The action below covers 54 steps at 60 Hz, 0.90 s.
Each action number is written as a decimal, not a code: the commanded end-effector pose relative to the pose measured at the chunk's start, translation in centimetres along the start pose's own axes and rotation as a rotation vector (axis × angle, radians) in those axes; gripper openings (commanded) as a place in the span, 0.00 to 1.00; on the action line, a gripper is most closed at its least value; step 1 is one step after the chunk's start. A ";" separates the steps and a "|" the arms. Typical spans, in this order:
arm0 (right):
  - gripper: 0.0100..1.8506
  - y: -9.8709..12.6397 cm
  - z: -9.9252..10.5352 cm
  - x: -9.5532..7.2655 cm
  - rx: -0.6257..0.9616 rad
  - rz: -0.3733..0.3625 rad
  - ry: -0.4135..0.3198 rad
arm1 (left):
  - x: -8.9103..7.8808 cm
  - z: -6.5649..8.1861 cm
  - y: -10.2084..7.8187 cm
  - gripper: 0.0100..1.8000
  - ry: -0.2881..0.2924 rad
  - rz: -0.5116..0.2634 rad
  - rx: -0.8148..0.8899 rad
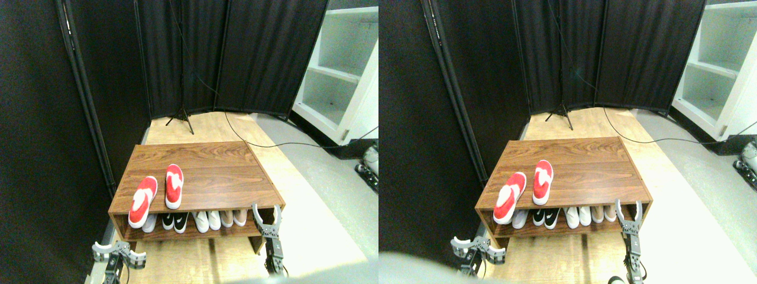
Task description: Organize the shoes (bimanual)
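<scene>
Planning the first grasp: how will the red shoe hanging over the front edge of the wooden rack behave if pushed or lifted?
The red shoe looks flat and thin, so it is probably light and somewhat floppy. Its end overhangs the wooden rack front edge, so a forward nudge could tip it off. Lying flat, it should slide rather than roll.

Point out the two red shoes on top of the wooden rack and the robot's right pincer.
Left bright red slip-on shoe [142, 201]: stereo pair view, left half, on its white top patch.
Right bright red slip-on shoe [174, 185]: same view, mid-shoe.
Right pincer [265, 212]: same view, midway between its two raised fingertips.
</scene>
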 end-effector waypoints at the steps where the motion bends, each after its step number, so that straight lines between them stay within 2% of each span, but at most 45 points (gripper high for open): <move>1: 0.24 0.9 0.1 0.1 0.030 0.054 -0.002 | 0.5 0.3 0.4 1.00 -0.017 -0.009 -0.003; 11: 0.24 0.8 0.2 0.2 0.019 0.044 -0.010 | 1.9 0.1 1.8 1.00 -0.016 -0.010 -0.058; 22: 0.22 1.1 0.0 0.1 0.030 0.024 -0.015 | 4.3 -0.3 2.7 0.99 -0.006 -0.018 -0.082; 28: 0.22 1.1 0.1 0.0 0.032 0.020 -0.018 | 5.1 -0.6 2.6 0.99 -0.011 -0.014 -0.111; 41: 0.22 1.0 0.5 -0.4 -0.009 0.032 -0.036 | 7.3 -1.4 1.7 1.00 0.024 -0.005 -0.125; 54: 0.23 1.3 1.3 -0.8 0.010 0.027 -0.051 | 8.5 -2.1 1.2 1.00 0.051 0.011 -0.123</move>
